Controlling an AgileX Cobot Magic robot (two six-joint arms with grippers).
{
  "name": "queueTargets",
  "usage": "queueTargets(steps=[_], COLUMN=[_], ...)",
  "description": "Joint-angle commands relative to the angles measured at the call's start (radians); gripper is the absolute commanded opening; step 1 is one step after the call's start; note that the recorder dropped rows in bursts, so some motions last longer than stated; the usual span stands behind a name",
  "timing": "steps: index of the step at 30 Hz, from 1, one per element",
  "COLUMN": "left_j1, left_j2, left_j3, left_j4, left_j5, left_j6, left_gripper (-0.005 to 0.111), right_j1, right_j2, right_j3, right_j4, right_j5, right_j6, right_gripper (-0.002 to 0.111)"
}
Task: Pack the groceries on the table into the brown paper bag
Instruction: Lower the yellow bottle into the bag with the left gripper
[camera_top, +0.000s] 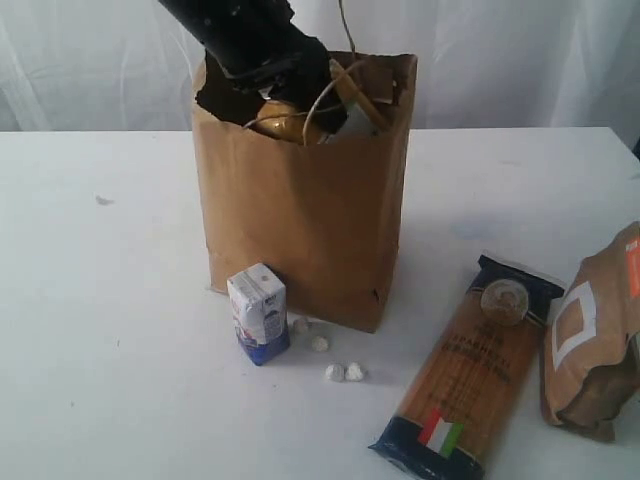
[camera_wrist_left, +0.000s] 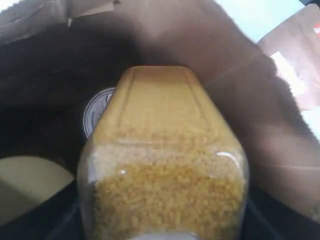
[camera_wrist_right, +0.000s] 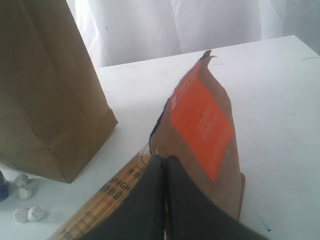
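**Operator:** Exterior view: where does the load stand?

**Technician:** The brown paper bag (camera_top: 300, 220) stands upright on the table (camera_top: 100, 300). The left arm (camera_top: 250, 40) enters its open top, and the yellow grain bottle (camera_top: 283, 118) shows at the rim beneath the arm. The small white-blue carton (camera_top: 258, 312) stands just in front of the bag's lower corner, with white pebble bits (camera_top: 345, 372) near it. The spaghetti pack (camera_top: 475, 365) lies flat to the right. The brown pouch (camera_top: 595, 335) is beside it at the frame edge.

**Operator:** Left wrist view: claw state?

**Technician:** The left gripper (camera_wrist_left: 162, 225) is clamped on the yellow grain bottle (camera_wrist_left: 165, 165), with dark fingers (camera_wrist_left: 280, 220) flanking both sides. The bottle is inside the bag (camera_wrist_left: 240, 75), brown paper all around it. The pull-tab can (camera_wrist_left: 97, 112) shows beyond the bottle, deeper in the bag.

**Operator:** Right wrist view?

**Technician:** The right gripper (camera_wrist_right: 163, 161) has its fingers pressed together. Only a thin seam shows, with nothing between them. The tips sit at the base of the brown pouch (camera_wrist_right: 200, 125), whose orange label faces the camera. Contact cannot be determined. The spaghetti pack (camera_wrist_right: 110, 200) lies beside the fingers. The bag (camera_wrist_right: 45, 90) stands apart, across the pack.
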Motion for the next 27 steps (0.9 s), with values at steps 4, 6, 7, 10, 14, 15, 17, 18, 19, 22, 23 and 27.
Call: queueTargets(steps=[4, 6, 7, 10, 14, 15, 17, 18, 19, 22, 23, 27], left_j1=[-0.008, -0.008, -0.008, -0.008, -0.008, -0.008, -0.008, -0.008, -0.008, -0.008, -0.008, -0.008], left_j2=[0.004, 0.004, 0.004, 0.004, 0.004, 0.004, 0.004, 0.004, 0.004, 0.002, 0.002, 0.000], left_j3=[-0.012, -0.014, -0.014, -0.014, -0.014, -0.014, -0.014, -0.014, -0.014, -0.016, -0.016, -0.016], left_j4=[-0.026, -0.022, -0.020, -0.029, -0.061, -0.066, -0.079, -0.086, -0.090, -0.093, -0.098, -0.111], left_j5=[0.044, 0.037, 0.035, 0.035, 0.038, 0.038, 0.023, 0.014, 0.005, -0.001, -0.001, -0.006], left_j6=[-0.061, -0.061, -0.061, -0.061, -0.057, -0.058, -0.068, -0.078, -0.087, -0.086, -0.086, -0.086], left_gripper=[0.000, 0.000, 0.000, 0.004, 0.045, 0.058, 0.082, 0.086, 0.087, 0.082, 0.080, 0.072], right_j1=[-0.005, -0.005, -0.005, -0.005, -0.005, -0.005, -0.005, -0.005, -0.005, -0.005, -0.005, -0.005], right_j2=[-0.006, -0.006, -0.006, -0.006, -0.006, -0.006, -0.006, -0.006, -0.006, -0.006, -0.006, -0.006], right_j3=[0.004, 0.004, 0.004, 0.004, 0.004, 0.004, 0.004, 0.004, 0.004, 0.004, 0.004, 0.004], right_j4=[-0.002, -0.002, -0.002, -0.002, -0.002, -0.002, -0.002, -0.002, -0.002, -0.002, -0.002, -0.002], right_j5=[-0.011, -0.011, -0.011, -0.011, -0.011, -0.011, -0.011, -0.011, -0.011, -0.011, -0.011, -0.011], right_j6=[0.000, 0.000, 0.000, 0.000, 0.000, 0.000, 0.000, 0.000, 0.000, 0.000, 0.000, 0.000], right_gripper=[0.000, 0.000, 0.000, 0.000, 0.000, 0.000, 0.000, 0.000, 0.000, 0.000, 0.000, 0.000])
